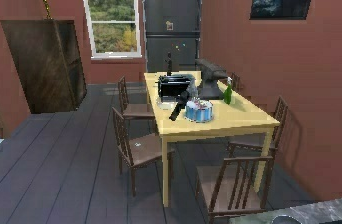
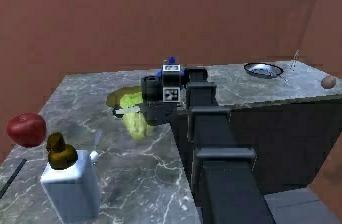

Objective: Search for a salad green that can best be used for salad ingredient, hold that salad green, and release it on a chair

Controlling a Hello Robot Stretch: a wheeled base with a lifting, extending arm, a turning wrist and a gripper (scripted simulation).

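Yellow-green leafy salad green [image 2: 131, 121] is seen on the marble tabletop [image 2: 84, 92], right of a red apple [image 2: 26, 128]. The gripper [image 2: 147, 105] is placed at it, also right of the apple; finger state and hold cannot be told. The green is judged light, soft and easily bruised, best taken at the dense middle.

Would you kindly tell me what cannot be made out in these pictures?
Arm side view: whether the gripper holds anything; a yellow-green leafy thing lies at it on the marble counter.
Arm side view: the white bottle, cut off by the bottom edge.
Forward view: things on the yellow table, too small to name.
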